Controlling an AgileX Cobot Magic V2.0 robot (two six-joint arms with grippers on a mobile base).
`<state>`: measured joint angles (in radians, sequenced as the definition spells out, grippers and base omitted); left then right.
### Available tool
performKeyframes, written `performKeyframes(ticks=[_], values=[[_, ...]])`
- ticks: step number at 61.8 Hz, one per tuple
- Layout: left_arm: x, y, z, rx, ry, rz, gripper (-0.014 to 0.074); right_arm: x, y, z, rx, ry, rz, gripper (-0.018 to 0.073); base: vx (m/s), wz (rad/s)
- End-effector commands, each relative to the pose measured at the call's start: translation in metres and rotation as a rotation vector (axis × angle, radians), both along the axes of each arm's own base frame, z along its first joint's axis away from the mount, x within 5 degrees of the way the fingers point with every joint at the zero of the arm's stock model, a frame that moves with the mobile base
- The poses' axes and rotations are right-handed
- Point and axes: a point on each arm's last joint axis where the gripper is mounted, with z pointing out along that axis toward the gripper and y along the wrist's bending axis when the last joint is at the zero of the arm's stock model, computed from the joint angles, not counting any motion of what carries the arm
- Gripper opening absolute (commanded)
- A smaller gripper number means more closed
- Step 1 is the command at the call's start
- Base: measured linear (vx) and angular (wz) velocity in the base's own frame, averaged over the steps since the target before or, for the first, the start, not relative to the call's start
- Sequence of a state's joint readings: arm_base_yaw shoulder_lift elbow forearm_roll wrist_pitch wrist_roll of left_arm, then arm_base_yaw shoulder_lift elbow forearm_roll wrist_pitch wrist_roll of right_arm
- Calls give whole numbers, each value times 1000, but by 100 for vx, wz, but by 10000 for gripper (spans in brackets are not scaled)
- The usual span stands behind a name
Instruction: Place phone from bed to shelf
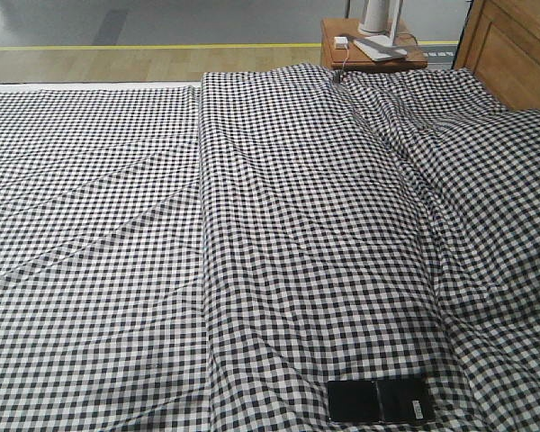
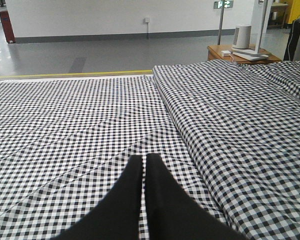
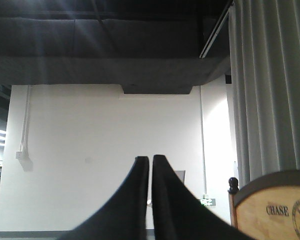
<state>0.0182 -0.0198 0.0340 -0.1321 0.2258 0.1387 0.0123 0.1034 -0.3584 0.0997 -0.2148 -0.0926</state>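
**Phone not yet picked up from the bed**

The phone (image 1: 378, 400), a glossy black slab, lies flat on the gingham bed (image 1: 279, 225), at the near edge of the front view, right of centre. Neither arm touches it. The left claw (image 2: 144, 156) has its fingers pressed together and holds nothing, hovering over the checked fabric. The right claw (image 3: 150, 158) is likewise pinched together and empty, aimed upward at a white wall. The shelf appears in no view. In my judgement nothing is done: reaching, grasping, carrying and placing all remain.
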Motion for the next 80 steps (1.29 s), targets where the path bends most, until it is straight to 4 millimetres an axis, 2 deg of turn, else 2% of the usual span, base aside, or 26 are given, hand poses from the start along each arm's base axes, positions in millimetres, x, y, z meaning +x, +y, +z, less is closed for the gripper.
performKeyframes(ticks=[1, 11, 18, 25, 33, 42, 57, 64, 80], values=[[0, 1, 6, -9, -72, 6, 1, 2, 0, 35, -19, -23, -8, -4, 0, 0], [0, 1, 6, -9, -72, 6, 1, 27, 2, 62, -25, 124, 6, -3, 0, 0], [0, 1, 6, -9, -72, 6, 1, 54, 3, 66, -30, 266, 15, 2, 0, 0], [0, 1, 6, -9, -72, 6, 1, 84, 4, 60, -34, 418, 23, 21, 0, 0], [0, 1, 6, -9, -72, 6, 1, 116, 5, 43, -34, 573, 29, 67, 0, 0], [0, 1, 6, -9, -72, 6, 1, 140, 5, 26, -34, 692, 33, 199, 0, 0], [0, 1, 6, -9, -72, 6, 1, 152, 5, 17, -34, 742, 34, 585, 0, 0], [0, 1, 6, -9, -72, 6, 1, 152, 5, 17, -34, 744, 34, 718, 0, 0], [0, 1, 6, -9, -72, 6, 1, 152, 5, 14, -34, 753, 34, 697, 0, 0]])
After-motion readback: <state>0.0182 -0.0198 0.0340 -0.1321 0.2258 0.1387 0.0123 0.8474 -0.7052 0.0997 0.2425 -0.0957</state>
